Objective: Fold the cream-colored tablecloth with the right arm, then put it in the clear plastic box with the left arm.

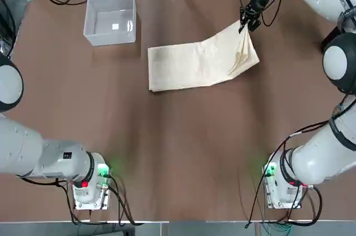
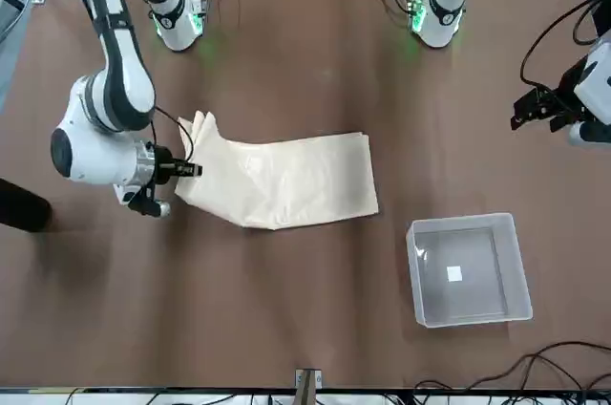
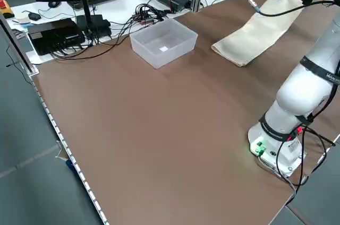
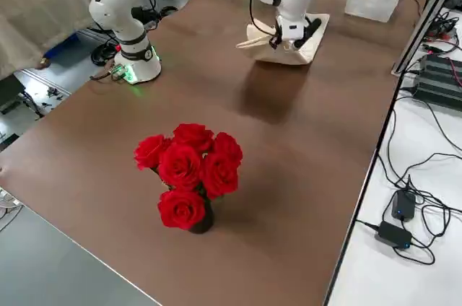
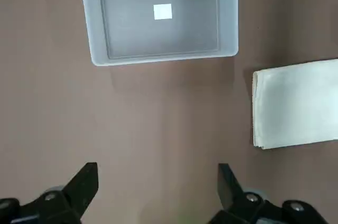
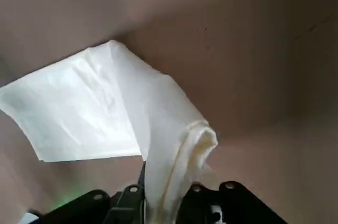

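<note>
brown table (image 1: 178, 136): right arm's fingers (image 1: 245, 25) pinched tight on tablecloth (image 1: 194, 63) corner, lifted; left arm's fingers (image 5: 90, 182) spread wide, empty.

Even, bright overhead light is seen on the brown tabletop (image 1: 183, 136), with only soft shadows thrown under the tablecloth (image 1: 200, 60). Small green glows are cast beside both arm bases. Faint glare is picked up on the clear plastic box (image 1: 110, 19). The right wrist view is noticeably soft, the cloth (image 6: 132, 123) nearest the lens being blurred and washed out.
</note>
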`<state>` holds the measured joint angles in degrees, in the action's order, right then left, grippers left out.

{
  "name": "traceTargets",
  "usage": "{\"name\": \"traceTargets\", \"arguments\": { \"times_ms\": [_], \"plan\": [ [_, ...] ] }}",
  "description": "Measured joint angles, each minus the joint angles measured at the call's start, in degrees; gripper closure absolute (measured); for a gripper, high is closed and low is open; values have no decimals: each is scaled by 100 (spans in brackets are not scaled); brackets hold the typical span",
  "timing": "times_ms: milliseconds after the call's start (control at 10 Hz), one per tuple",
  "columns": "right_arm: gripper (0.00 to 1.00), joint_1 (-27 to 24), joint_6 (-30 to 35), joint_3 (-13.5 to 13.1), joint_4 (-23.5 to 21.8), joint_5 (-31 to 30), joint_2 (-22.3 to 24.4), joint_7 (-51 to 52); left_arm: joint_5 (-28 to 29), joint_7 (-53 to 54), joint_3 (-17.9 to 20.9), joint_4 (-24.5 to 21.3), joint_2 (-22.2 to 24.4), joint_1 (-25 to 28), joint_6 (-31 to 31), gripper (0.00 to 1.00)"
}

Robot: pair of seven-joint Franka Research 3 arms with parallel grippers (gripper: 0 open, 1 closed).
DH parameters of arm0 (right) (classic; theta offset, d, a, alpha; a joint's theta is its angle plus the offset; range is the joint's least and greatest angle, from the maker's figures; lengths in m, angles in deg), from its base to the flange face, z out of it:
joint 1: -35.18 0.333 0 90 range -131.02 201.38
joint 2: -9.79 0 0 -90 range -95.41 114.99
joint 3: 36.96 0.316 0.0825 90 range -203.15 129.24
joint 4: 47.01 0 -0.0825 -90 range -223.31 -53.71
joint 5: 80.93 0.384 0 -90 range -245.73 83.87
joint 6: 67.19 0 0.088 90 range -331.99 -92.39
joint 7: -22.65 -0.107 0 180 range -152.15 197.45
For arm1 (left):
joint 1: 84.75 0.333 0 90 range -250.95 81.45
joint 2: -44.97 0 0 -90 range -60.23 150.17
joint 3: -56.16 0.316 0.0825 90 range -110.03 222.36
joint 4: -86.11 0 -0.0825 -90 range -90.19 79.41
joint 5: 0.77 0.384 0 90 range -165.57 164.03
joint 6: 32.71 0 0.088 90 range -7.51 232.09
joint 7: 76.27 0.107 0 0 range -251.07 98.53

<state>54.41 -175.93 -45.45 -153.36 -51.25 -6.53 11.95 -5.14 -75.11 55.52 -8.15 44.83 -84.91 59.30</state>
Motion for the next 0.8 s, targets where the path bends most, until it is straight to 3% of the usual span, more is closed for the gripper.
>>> {"name": "traceTargets", "arguments": {
  "times_ms": [800],
  "plan": [
    [92,967,-48,12,408,-134,78,-1963,0,0,-2,-3,0,1,0,0]
  ]
}}
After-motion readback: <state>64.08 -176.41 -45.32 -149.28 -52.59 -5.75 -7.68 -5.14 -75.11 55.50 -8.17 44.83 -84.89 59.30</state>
